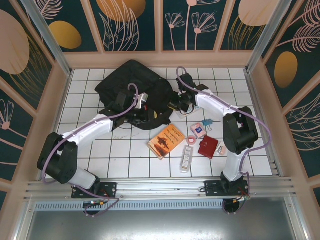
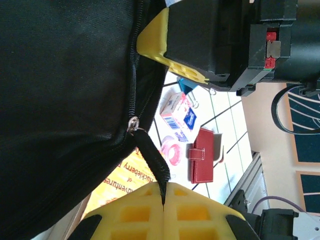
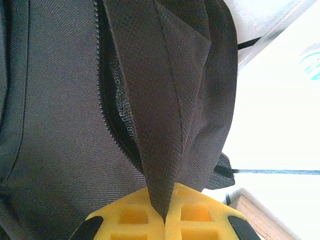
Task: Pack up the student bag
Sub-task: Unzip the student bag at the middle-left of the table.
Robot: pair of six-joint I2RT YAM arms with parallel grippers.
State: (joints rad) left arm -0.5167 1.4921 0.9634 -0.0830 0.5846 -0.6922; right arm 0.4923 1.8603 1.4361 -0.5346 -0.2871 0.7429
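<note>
The student bag (image 1: 125, 82) lies at the back of the tiled table, black and soft. My left gripper (image 1: 146, 107) is at its near edge. In the left wrist view the yellow pads (image 2: 140, 215) are shut on the black zipper pull cord (image 2: 150, 155), which hangs from the slider (image 2: 133, 123). My right gripper (image 1: 176, 104) is at the bag's right edge. In the right wrist view it (image 3: 165, 212) is shut on a fold of bag fabric (image 3: 160, 100) beside the opened zipper (image 3: 112, 105). The bag's inside is mostly hidden.
In front of the bag lie an orange book (image 1: 166, 141), a pink box (image 1: 198, 131), a blue clip (image 1: 208, 122), a dark-red wallet (image 1: 207, 147) and a white oblong item (image 1: 186, 157). Pink tape (image 2: 172, 149) lies by the wallet (image 2: 201, 162). Wooden walls enclose the table.
</note>
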